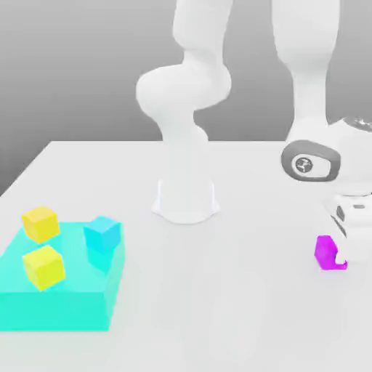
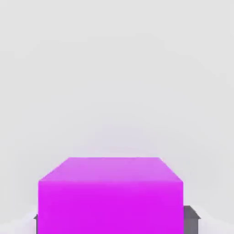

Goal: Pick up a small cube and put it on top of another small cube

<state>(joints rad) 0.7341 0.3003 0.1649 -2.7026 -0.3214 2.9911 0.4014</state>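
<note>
Here, in the exterior view, I've got a cyan cube [image 1: 102,235] and two yellow ones on a flat turquoise block [image 1: 58,310] at left; the hand view leaves these out. At right, my claw [image 1: 340,259] pinches the magenta cube [image 1: 327,253] at the pale worktop [image 1: 196,290]. The hand view adds its matte, straight-edged faces between dark pads [image 2: 191,220].

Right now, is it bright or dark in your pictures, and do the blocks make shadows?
Exterior view: bright, pale table almost washed out white, darker grey backdrop, no strong shadow beside the turquoise block; hand view: bright too, magenta cube with a paler upper face, only a faint purplish tint on the surface beyond it.
</note>
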